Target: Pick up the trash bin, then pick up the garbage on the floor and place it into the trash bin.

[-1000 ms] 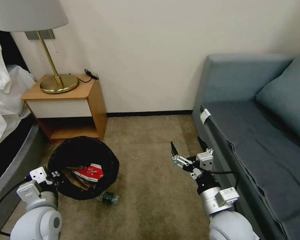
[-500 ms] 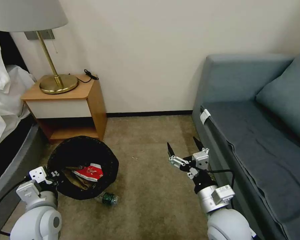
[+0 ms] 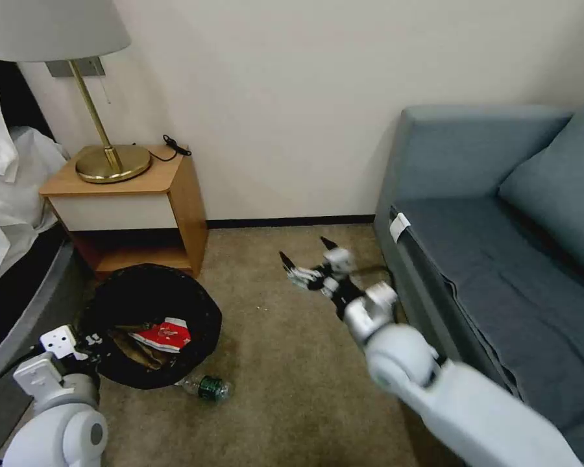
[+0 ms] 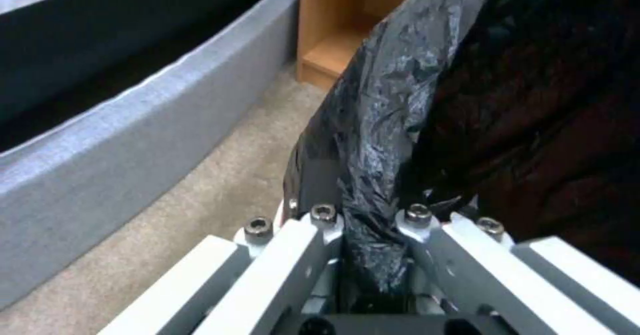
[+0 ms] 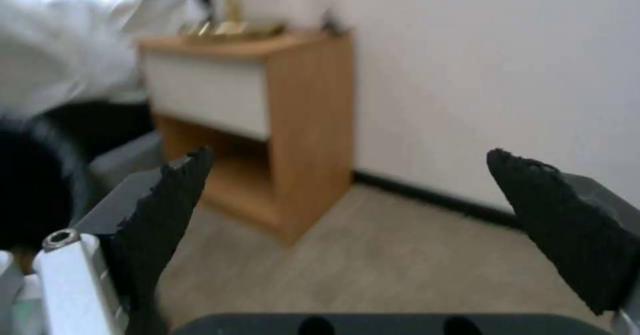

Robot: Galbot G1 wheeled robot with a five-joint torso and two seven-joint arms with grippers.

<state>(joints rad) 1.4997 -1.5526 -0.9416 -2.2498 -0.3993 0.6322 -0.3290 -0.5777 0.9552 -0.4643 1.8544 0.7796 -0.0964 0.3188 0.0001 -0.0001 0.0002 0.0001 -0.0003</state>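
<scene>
The trash bin (image 3: 146, 295), lined with a crinkly black bag, is held up off the carpet in front of the nightstand. A red snack packet (image 3: 162, 335) and a crumpled tan paper bag (image 3: 131, 344) lie inside it. My left gripper (image 3: 94, 340) is shut on the bin's near rim; the left wrist view shows the gripper (image 4: 370, 222) pinching the black bag of the bin (image 4: 400, 100). A clear bottle with a green label (image 3: 207, 387) lies on the floor below the bin's front right. My right gripper (image 3: 304, 251) hangs open over the carpet, well right of the bin, with its fingers (image 5: 167, 200) wide apart and nothing between them.
A wooden nightstand (image 3: 136, 194) with a brass lamp (image 3: 107, 162) stands behind the bin, and it appears again as the nightstand (image 5: 267, 115) ahead of the right gripper. The bed (image 3: 10, 272) borders the left, a grey-blue sofa (image 3: 499, 246) the right. Bare carpet (image 3: 292, 363) lies between.
My right arm has swung forward and to the left, carrying its open gripper away from the sofa edge towards the wall. The left arm and the bin shifted slightly left.
</scene>
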